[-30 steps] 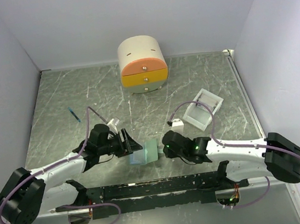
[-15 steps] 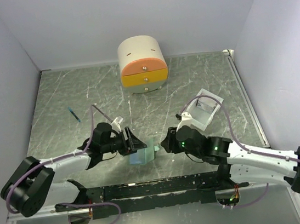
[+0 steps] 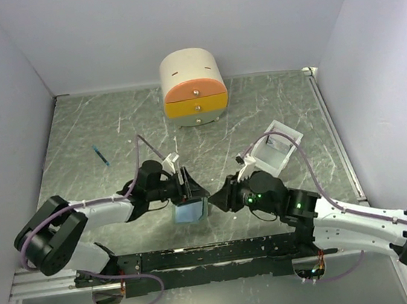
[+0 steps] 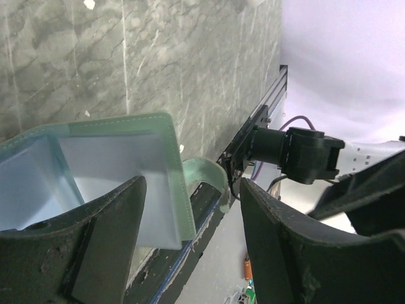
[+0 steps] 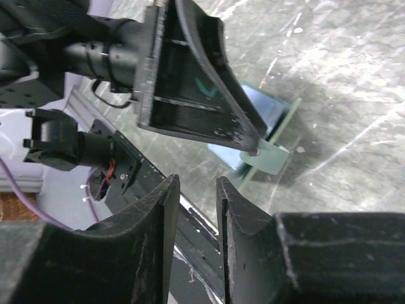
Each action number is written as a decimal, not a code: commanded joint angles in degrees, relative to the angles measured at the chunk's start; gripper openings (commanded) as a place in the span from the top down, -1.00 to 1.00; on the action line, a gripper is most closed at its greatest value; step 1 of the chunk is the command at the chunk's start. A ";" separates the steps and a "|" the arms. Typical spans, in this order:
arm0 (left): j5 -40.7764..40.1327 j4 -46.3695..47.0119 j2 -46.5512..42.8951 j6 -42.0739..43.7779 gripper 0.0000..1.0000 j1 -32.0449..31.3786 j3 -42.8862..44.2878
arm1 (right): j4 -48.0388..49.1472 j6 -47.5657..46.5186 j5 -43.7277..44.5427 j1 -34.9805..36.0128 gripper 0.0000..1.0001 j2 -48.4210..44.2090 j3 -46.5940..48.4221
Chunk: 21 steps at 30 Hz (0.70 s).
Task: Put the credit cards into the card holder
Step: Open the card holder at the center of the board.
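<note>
Presently the card holder [image 4: 126, 158] is lying unfolded on the surface [image 3: 110, 127] close to the near edge, between the two tools, with its pale blue pockets exposed. The left tool [image 3: 193, 194] is standing spread wide over it, one finger [image 5: 212, 73] resting its tip on the grey-green flap. As far as the wrist views show, it is bracing the wallet open rather than pinching it. The right tool [image 5: 196, 183] is hovering just beside the holder's open side, its fingers parted by a narrow gap with nothing seen between them. No credit cards can be made out in any view, and whether one is sitting inside a pocket cannot be told. Judgement: the step in hand is the handling of the holder itself, not the loading of the pockets. The next move is calling for the right tool to close in on the holder itself
</note>
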 commanded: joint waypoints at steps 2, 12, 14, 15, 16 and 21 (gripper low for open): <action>-0.81 1.94 2.92 1.19 -0.43 -1.21 1.13 | 6.27 -0.43 -4.53 0.12 0.41 2.10 -0.59; -1.56 1.94 5.28 1.46 -0.43 -1.35 2.82 | 11.26 0.32 -4.05 2.65 0.44 9.49 -0.93; -2.12 1.13 4.95 1.73 -0.44 -1.35 3.19 | 12.29 0.20 -2.76 3.94 0.44 11.57 -1.04; -2.46 0.72 4.82 1.92 -0.43 -1.35 3.40 | 12.39 0.04 -1.72 4.69 0.44 12.82 -1.04; -2.74 0.43 4.80 2.08 -0.44 -1.35 3.60 | 12.09 -0.17 -0.34 5.49 0.44 14.06 -0.84; -2.88 0.39 6.19 2.13 -0.43 -1.35 3.96 | 7.58 -1.02 10.92 10.56 0.44 19.35 1.87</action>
